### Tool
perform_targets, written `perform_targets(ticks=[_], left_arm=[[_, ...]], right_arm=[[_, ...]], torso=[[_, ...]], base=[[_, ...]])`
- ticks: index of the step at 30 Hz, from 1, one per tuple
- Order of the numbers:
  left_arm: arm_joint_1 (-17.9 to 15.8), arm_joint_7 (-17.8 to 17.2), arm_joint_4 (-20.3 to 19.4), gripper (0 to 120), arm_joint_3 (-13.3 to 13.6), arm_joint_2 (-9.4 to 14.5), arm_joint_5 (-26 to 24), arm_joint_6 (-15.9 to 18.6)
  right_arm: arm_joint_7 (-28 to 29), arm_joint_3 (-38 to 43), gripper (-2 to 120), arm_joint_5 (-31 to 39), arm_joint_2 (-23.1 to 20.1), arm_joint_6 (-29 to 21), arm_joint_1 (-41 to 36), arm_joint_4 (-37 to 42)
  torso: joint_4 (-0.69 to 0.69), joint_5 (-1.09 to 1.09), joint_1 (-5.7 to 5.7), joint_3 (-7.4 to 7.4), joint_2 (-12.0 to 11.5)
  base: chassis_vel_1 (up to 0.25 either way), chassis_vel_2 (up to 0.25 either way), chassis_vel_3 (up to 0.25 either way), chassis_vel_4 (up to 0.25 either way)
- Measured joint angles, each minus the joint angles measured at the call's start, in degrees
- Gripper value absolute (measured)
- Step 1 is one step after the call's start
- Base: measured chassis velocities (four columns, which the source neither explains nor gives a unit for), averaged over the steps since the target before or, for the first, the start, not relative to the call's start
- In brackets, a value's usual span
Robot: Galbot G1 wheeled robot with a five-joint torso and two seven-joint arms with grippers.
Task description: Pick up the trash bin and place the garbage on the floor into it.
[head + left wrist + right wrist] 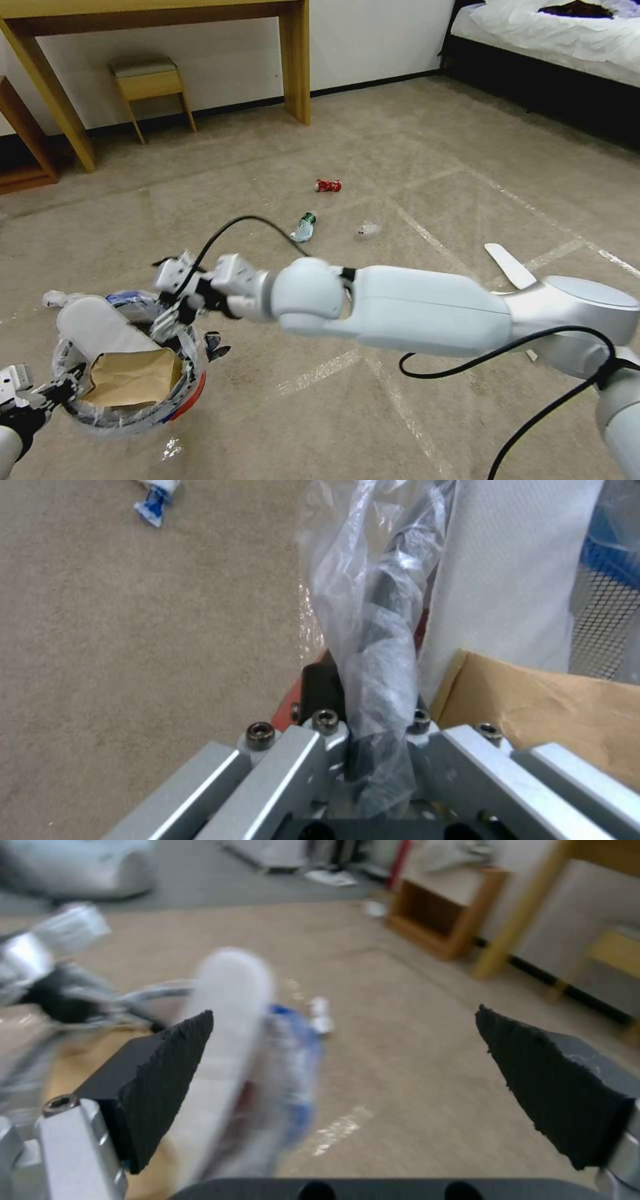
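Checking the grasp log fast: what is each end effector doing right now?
Left end effector: shut on the rim of the bin.
Right end effector: open, holding nothing, above the bin by the white slipper.

The trash bin (267,1080) and slipper (227,1040) are motion-blurred.

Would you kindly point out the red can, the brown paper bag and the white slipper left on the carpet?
red can (328,185), head view, its middle.
brown paper bag (133,379), head view, its flat face.
white slipper (509,265), head view, its sole.
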Motion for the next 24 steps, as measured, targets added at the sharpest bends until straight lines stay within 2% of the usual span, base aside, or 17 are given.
perform_targets(ticks=[1, 2, 4, 6, 8, 12, 14, 21, 23, 24], left_arm=[[0.2, 0.0, -0.2, 1, -0.1, 0.0, -0.1, 0.0], [0.2, 0.0, -0.2, 1, -0.1, 0.0, -0.1, 0.0], [0.6, 0.0, -0.5, 1, -0.4, 0.0, -0.2, 0.0], [0.7, 0.0, -0.6, 1, -0.4, 0.0, -0.2, 0.0], [0.9, 0.0, -0.7, 1, -0.4, 0.0, -0.2, 0.0], [1.1, 0.0, -0.8, 1, -0.5, 0.0, -0.2, 0.0], [1.1, 0.0, -1.0, 1, -0.4, 0.2, -0.3, 0.0], [1.2, 0.0, -1.3, 1, -0.6, 0.1, -0.4, 0.0], [1.3, 0.0, -1.4, 1, -0.7, -0.1, -0.4, 0.0], [1.3, 0.0, -1.4, 1, -0.7, -0.1, -0.4, 0.0]], right_arm=[[0.0, 2.7, 100, 0.4, -2.4, 0.9, -1.7, 0.4], [0.0, 2.7, 100, 0.4, -2.4, 0.9, -1.7, 0.4], [-0.1, 8.2, 100, 0.8, -5.7, 2.4, -5.4, 1.0], [-0.1, 9.8, 100, 1.0, -6.5, 3.0, -6.7, 1.3], [0.3, 15.6, 100, 1.4, -8.4, 4.2, -11.2, 2.6], [0.9, 20.0, 100, 1.8, -9.6, 6.1, -14.7, 3.6], [1.3, 25.6, 100, 2.3, -11.0, 8.9, -19.3, 4.6], [2.1, 35.0, 100, 2.8, -12.9, 12.8, -28.1, 5.9], [2.1, 40.5, 100, 1.9, -13.4, 16.8, -32.5, 5.9], [2.1, 40.5, 100, 1.9, -13.4, 16.8, -32.5, 5.9]], torso=[[-0.02, 0.01, 0.0, 0.0, 0.0], [-0.02, 0.01, 0.0, 0.0, 0.0], [-0.02, 0.01, 0.0, 0.0, 0.0], [-0.01, 0.0, 0.0, 0.0, 0.0], [0.02, 0.0, 0.0, 0.0, 0.0], [0.01, 0.0, 0.0, 0.0, 0.0], [0.02, -0.01, 0.0, 0.0, 0.0], [-0.01, 0.0, 0.0, 0.0, 0.0], [-0.01, 0.01, 0.0, 0.0, 0.0], [-0.01, 0.01, 0.0, 0.0, 0.0]], base=[[0.0, 0.0, 0.0, 0.0], [0.0, 0.0, 0.0, 0.0], [0.0, 0.0, 0.0, 0.0], [0.0, 0.0, 0.0, 0.0], [0.0, 0.0, 0.0, 0.0], [0.0, 0.0, 0.0, 0.0], [0.0, 0.0, 0.0, 0.0], [0.0, 0.0, 0.0, 0.0], [0.0, 0.0, 0.0, 0.0], [0.0, 0.0, 0.0, 0.0]])
